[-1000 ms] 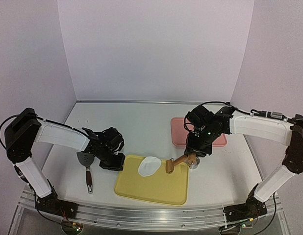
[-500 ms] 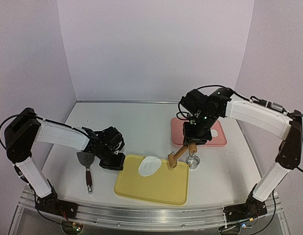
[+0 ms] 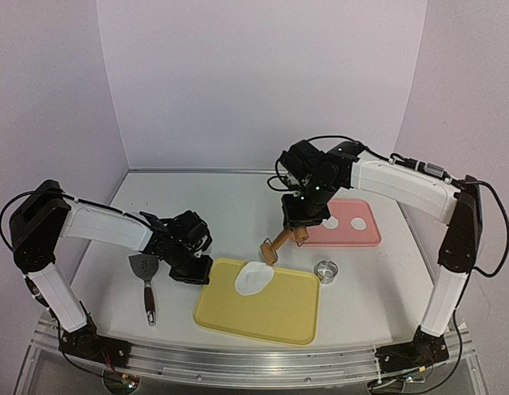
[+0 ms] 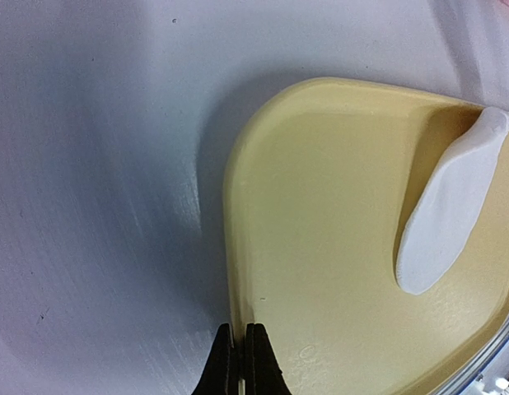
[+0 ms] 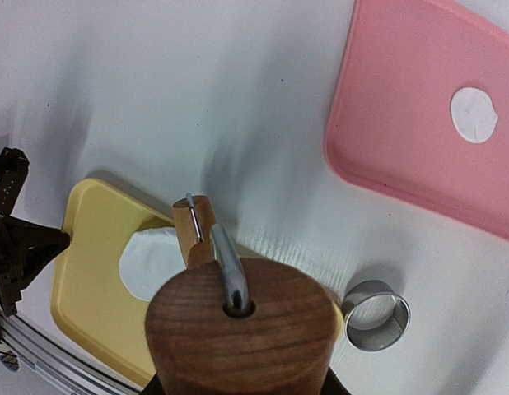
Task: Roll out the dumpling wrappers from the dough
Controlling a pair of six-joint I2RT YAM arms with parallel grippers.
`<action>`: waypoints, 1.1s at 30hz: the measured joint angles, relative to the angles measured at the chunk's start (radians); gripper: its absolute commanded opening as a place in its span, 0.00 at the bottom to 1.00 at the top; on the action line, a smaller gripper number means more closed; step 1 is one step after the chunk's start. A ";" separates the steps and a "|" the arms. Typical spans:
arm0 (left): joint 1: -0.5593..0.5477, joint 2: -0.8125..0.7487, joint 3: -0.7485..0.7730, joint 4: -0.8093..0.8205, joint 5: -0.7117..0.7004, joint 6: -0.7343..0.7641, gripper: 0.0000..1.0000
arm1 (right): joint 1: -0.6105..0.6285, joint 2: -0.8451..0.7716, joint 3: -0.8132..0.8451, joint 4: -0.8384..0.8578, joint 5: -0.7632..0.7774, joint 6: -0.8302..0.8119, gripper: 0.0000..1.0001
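Roller [image 3: 278, 244] higher over white table [image 3: 230, 206]

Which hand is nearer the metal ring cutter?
Right. The right hand, holding the rolling pin, hovers left of the cutter; the left hand sits at the yellow tray's left edge.

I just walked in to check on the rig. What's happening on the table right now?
The right gripper holds a small wooden rolling pin in the air beside the yellow tray, clear of the dough lying on it. The left gripper is pinched shut on that tray's left rim. Two round wrappers already lie on the pink tray. The ring cutter and a spatula rest on the table.
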 measured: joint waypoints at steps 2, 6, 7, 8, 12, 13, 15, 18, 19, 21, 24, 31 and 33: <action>0.000 0.000 0.000 0.000 0.000 0.000 0.00 | 0.000 0.014 0.009 0.013 0.001 -0.023 0.00; 0.000 0.000 0.000 -0.002 0.000 0.000 0.00 | 0.000 0.043 0.011 0.024 -0.004 -0.063 0.00; 0.000 0.000 0.000 -0.006 0.000 0.000 0.00 | 0.000 0.054 0.013 0.025 -0.007 -0.071 0.00; 0.000 0.000 0.000 -0.010 0.000 0.000 0.00 | 0.000 0.060 0.016 0.025 -0.008 -0.073 0.00; 0.000 0.000 0.000 -0.017 0.000 -0.002 0.00 | 0.000 0.063 0.016 0.032 -0.023 -0.072 0.00; 0.000 0.000 0.000 -0.017 0.000 -0.002 0.00 | 0.000 0.063 0.015 0.035 -0.027 -0.069 0.00; 0.000 0.000 0.000 -0.017 0.000 -0.002 0.00 | 0.000 0.063 0.008 0.039 -0.032 -0.064 0.00; 0.000 0.000 0.000 -0.018 0.000 -0.002 0.00 | 0.000 0.062 0.003 0.042 -0.041 -0.053 0.00; 0.000 0.000 0.000 -0.018 0.000 -0.002 0.00 | 0.000 0.061 0.002 0.043 -0.042 -0.052 0.00; 0.000 0.000 0.000 -0.018 0.000 -0.002 0.00 | 0.000 0.059 -0.002 0.045 -0.048 -0.047 0.00; 0.000 0.000 0.000 -0.018 0.001 -0.002 0.00 | 0.002 0.059 -0.004 0.046 -0.057 -0.047 0.00; 0.000 0.000 0.000 -0.017 0.000 -0.003 0.00 | 0.020 0.052 -0.004 0.047 -0.059 -0.045 0.00; 0.000 0.000 0.000 -0.017 0.001 -0.008 0.00 | 0.020 0.040 -0.004 0.047 -0.061 -0.042 0.00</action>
